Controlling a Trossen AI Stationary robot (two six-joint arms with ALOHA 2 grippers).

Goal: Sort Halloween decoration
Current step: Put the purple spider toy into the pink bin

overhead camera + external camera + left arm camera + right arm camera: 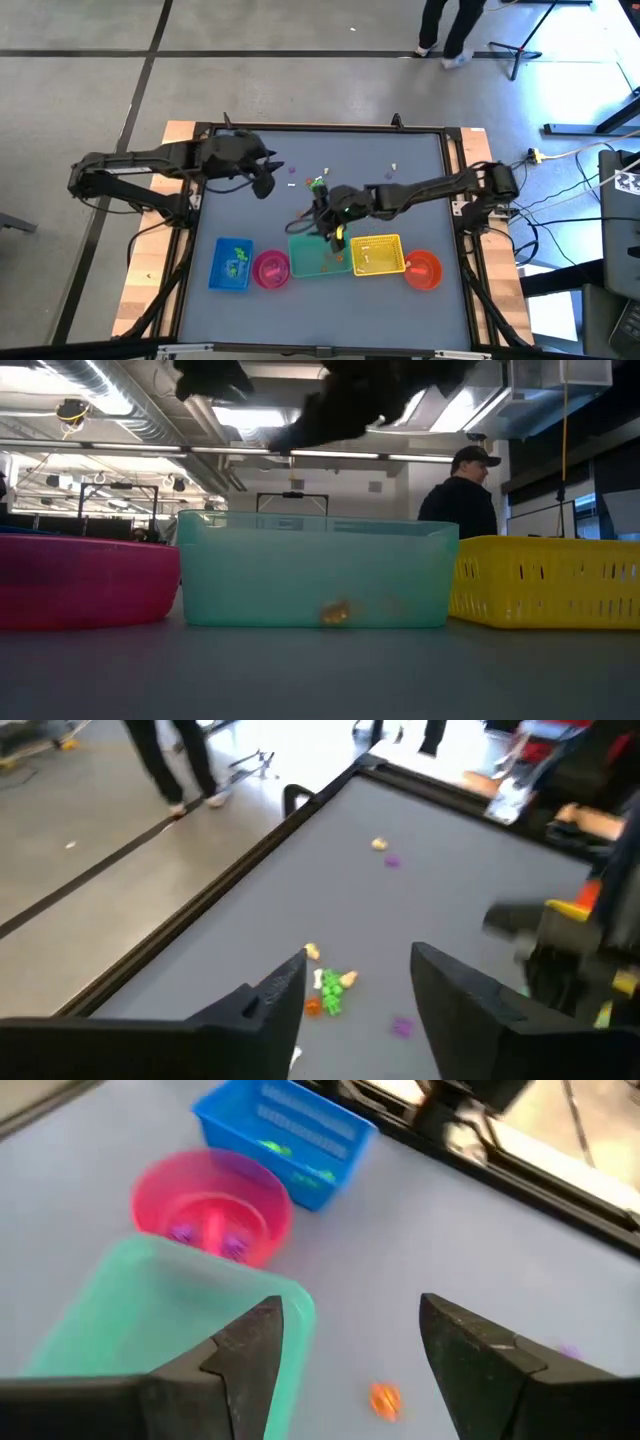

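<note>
My right gripper (345, 1350) hung open and empty by the translucent teal plastic bin (150, 1310).
Left gripper (355, 985) open, empty, over the small green, orange, purple and white trinkets (328, 992) near the tabletop's far edge; I saw one orange trinket (385, 1399) beside the bin.

The left arm is seen stretched across the upper left of the high view, bent at the elbow, its wrist reaching toward the centre. The left gripper (266, 183) is held with its fingers (268, 997) spread apart, nothing between them. The right arm is extended from the right edge toward the middle of the frame. The right gripper (322, 222) is pointed downward, its fingers (245, 1342) parted wide and empty.
</note>
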